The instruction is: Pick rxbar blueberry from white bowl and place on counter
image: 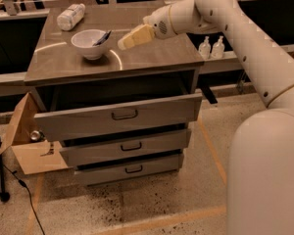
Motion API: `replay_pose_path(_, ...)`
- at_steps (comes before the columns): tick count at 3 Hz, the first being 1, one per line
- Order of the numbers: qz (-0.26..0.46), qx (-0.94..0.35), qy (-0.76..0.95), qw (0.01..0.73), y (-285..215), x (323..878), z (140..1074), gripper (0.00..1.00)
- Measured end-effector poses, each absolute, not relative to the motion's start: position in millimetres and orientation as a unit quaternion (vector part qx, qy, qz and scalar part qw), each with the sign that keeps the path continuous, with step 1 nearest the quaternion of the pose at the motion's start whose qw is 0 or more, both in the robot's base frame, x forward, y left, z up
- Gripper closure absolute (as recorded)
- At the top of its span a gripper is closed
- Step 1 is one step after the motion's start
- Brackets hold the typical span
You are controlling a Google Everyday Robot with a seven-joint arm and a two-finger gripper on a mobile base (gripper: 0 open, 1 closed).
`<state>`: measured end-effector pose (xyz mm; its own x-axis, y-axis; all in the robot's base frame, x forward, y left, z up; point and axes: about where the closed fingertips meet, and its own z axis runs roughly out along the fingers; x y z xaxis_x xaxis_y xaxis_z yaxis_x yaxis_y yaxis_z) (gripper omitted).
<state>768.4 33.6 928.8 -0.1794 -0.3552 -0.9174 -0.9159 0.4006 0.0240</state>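
Observation:
The white bowl [89, 42] stands on the grey counter [137, 58] toward its left side. The rxbar blueberry [103, 37], a dark flat bar, leans inside the bowl against its right rim. My gripper [123, 43] with pale yellow fingers hangs above the counter just right of the bowl, pointing left toward it, a short gap from the rim. It holds nothing.
A white plastic bottle [70, 16] lies at the counter's back left corner. The cabinet's top drawer [120, 115] is pulled out. Two small bottles [210, 47] stand on the ledge to the right. An open cardboard box [27, 141] sits on the floor at left.

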Motion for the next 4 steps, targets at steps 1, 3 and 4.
replay_pose_path(1, 0.337, -0.465, 0.680, 0.456, 56.3, 760.8, 930.3, 0.00)
replay_pose_path(3, 0.349, -0.506, 0.622, 0.484, 100.9, 771.4, 931.7, 0.00)
replay_pose_path(4, 0.346, -0.520, 0.598, 0.502, 121.0, 792.8, 921.1, 0.00)
